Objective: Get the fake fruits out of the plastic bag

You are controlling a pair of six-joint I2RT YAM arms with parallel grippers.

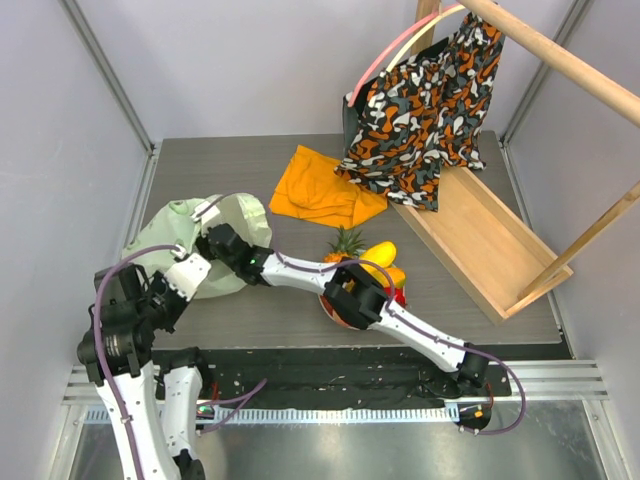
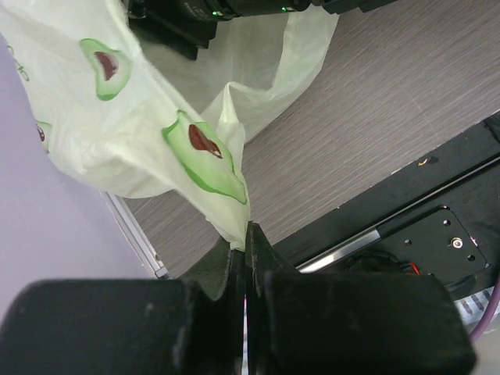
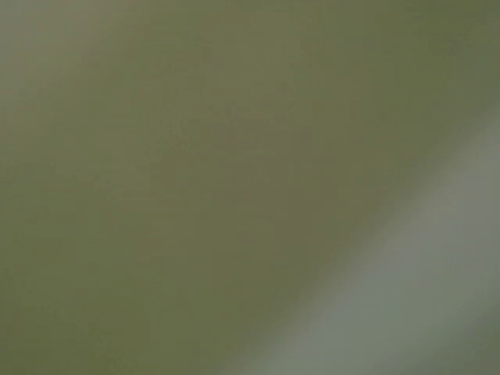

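Observation:
The pale-green plastic bag (image 1: 190, 232) with avocado prints lies at the table's left; it also shows in the left wrist view (image 2: 133, 109). My left gripper (image 2: 247, 233) is shut on a pinched edge of the bag, and it shows in the top view (image 1: 190, 260). My right arm reaches across the table and its wrist (image 1: 226, 244) goes into the bag's mouth; its fingers are hidden inside. The right wrist view shows only blurred green plastic. A pineapple (image 1: 347, 242), a yellow mango (image 1: 380, 254) and a red pepper (image 1: 399, 295) sit outside the bag.
The fruits rest on a red plate (image 1: 333, 311), partly under my right arm. An orange cloth (image 1: 325, 190) lies behind it. A patterned fabric bag (image 1: 425, 110) hangs on a wooden rack with a tray (image 1: 485, 245) at right. A black metal rail lines the front edge.

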